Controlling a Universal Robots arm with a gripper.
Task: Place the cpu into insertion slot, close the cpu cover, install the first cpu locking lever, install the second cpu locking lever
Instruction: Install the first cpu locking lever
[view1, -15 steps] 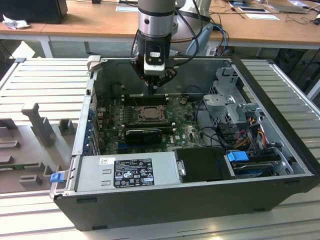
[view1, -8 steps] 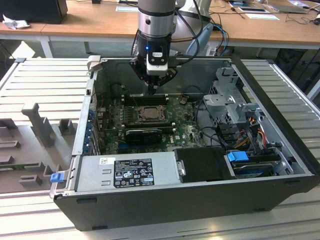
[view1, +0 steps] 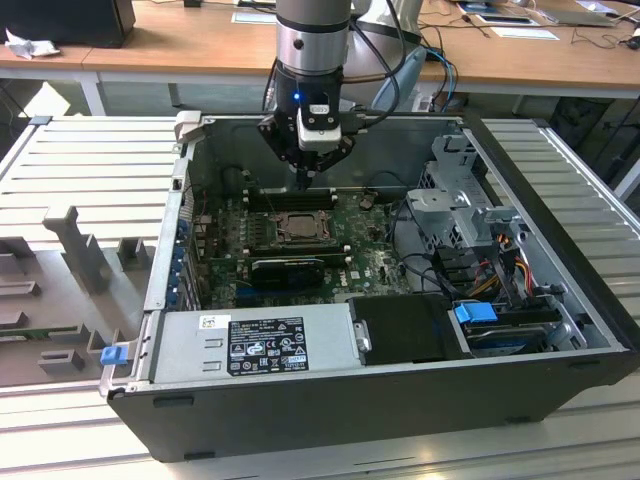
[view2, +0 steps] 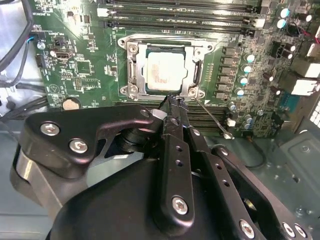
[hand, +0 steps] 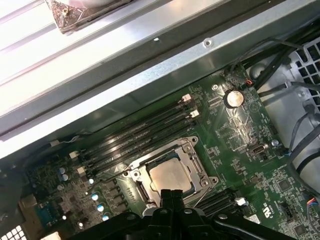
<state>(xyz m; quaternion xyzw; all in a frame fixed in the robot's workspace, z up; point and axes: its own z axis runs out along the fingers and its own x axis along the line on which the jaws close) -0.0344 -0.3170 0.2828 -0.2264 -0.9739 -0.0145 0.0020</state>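
Observation:
The cpu (view2: 162, 70) lies in the insertion slot (view2: 134, 70), silver top up. The cpu cover (view2: 165, 47) is folded down around it, so the chip shows through the cover's window. In the first wrist view the cpu (hand: 171, 176) and cpu cover (hand: 192, 162) appear just beyond my fingertips. My gripper (view2: 173, 101) is shut with nothing in it, its tip hovering at one corner of the socket. A thin wire locking lever (view2: 212, 120) sticks out from that corner, away from the frame. In the exterior view the gripper (view1: 303, 182) hangs just above the far edge of the socket (view1: 297, 226).
Long black memory slots (view2: 180, 12) flank the socket on both sides. A black expansion card (view1: 288, 268) sits in front of it. The drive cage (view1: 465, 205) and cable bundles (view1: 500, 255) fill the case toward the exterior view's right.

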